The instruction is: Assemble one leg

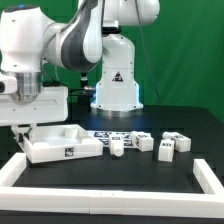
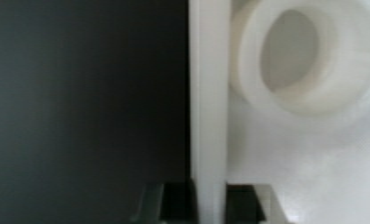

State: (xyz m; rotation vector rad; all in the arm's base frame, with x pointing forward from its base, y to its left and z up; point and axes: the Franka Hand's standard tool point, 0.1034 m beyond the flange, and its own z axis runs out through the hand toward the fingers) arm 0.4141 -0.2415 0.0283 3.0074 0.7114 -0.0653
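Note:
A white square tabletop (image 1: 62, 146) with a raised rim lies on the black table at the exterior view's left. My gripper (image 1: 24, 129) is down at its left corner. In the wrist view my gripper (image 2: 208, 202) has the tabletop's thin upright rim (image 2: 207, 90) between its two dark fingers (image 2: 169, 203), which press on both sides of it. A round screw socket (image 2: 292, 55) of the tabletop shows just beside the rim. Several short white legs lie to the right: one (image 1: 117, 147) next to the tabletop, others (image 1: 144, 142) (image 1: 165, 148) (image 1: 180, 140) further right.
The marker board (image 1: 113, 133) lies behind the legs. A white border frame (image 1: 100, 176) runs along the table's front and sides. The robot's white base (image 1: 117, 85) stands at the back centre.

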